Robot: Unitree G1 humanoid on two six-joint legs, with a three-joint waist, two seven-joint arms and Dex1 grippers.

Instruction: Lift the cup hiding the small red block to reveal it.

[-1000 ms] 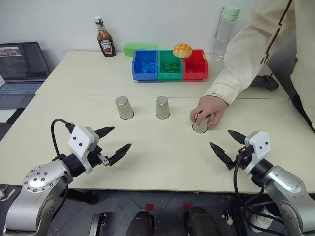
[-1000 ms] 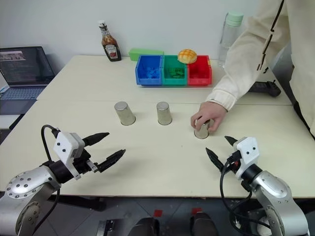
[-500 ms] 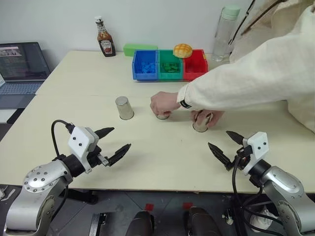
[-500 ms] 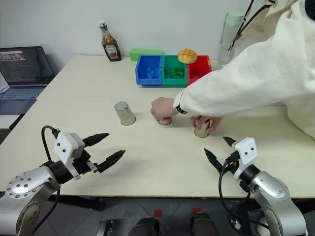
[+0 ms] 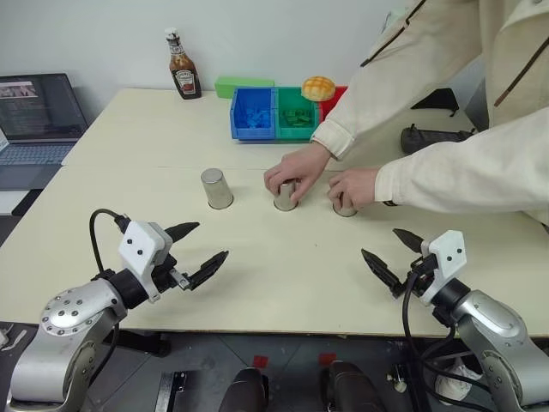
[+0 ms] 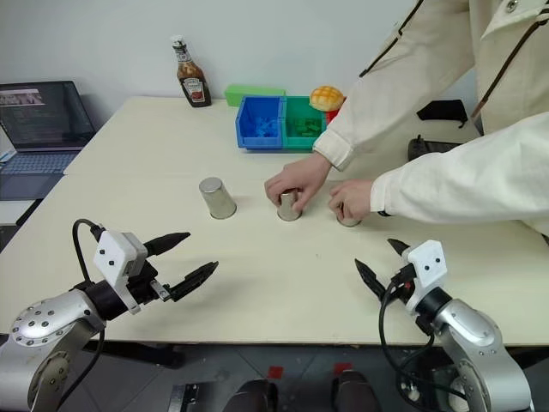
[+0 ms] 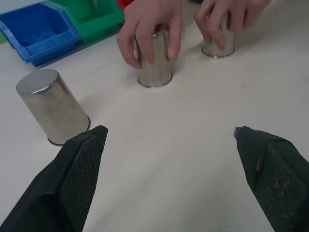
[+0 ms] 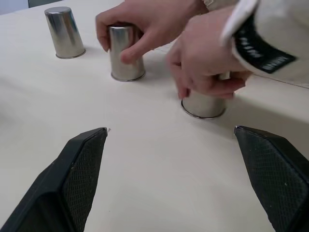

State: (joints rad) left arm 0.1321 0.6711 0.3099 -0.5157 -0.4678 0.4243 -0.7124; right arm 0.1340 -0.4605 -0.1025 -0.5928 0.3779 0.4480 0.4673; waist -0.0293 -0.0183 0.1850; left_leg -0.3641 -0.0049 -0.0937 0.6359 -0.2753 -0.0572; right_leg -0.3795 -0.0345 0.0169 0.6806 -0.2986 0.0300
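Observation:
Three silvery metal cups stand upside down in a row on the cream table. The left cup (image 5: 216, 188) stands free. A person's hand covers the middle cup (image 5: 284, 197), and the other hand covers the right cup (image 5: 345, 208). The small red block is hidden. My left gripper (image 5: 210, 240) hovers open over the near left of the table, short of the left cup (image 7: 52, 106). My right gripper (image 5: 380, 244) is open too, near the front right, a little short of the right cup (image 8: 203, 103). Neither gripper touches anything.
At the back stand a ketchup bottle (image 5: 182, 69), blue (image 5: 251, 112) and green (image 5: 297, 112) bins, a bun (image 5: 317, 87) and a flat green box (image 5: 243, 84). A laptop (image 5: 39, 116) sits at far left. The person's sleeves (image 5: 463, 172) reach in over the right side.
The person's second hand came in and settled on the middle cup, the other stays on the right cup, which slid slightly away from me. Both grippers held still and open.

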